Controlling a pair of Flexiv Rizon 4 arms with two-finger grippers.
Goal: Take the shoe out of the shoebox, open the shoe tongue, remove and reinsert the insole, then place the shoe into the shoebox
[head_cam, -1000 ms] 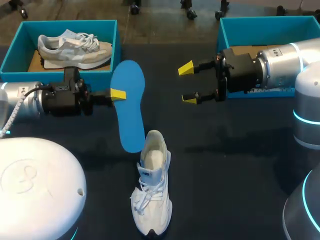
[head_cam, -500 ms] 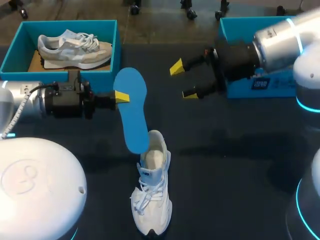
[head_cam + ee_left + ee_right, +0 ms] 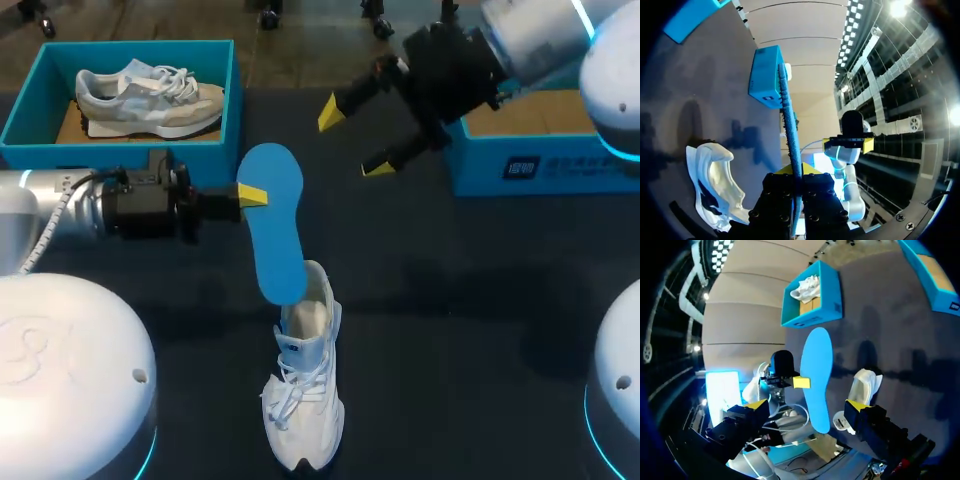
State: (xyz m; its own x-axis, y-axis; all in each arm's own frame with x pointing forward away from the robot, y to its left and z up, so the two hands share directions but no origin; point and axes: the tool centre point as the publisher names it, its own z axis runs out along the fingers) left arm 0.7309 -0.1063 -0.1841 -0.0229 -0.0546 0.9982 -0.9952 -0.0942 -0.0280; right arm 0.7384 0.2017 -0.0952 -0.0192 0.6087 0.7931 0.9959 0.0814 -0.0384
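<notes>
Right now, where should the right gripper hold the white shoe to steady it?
Likely the collar rim of the white shoe, on its right side, from above: the opening faces up, and the insole in the left gripper crowds the other side.

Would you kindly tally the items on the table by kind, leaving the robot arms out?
Shoes: 2, the white shoe outside the boxes and the grey shoe inside the left shoebox.
Shoeboxes: 2, the left shoebox and the right shoebox.
Insoles: 1, the blue insole.
Total: 5.
</notes>
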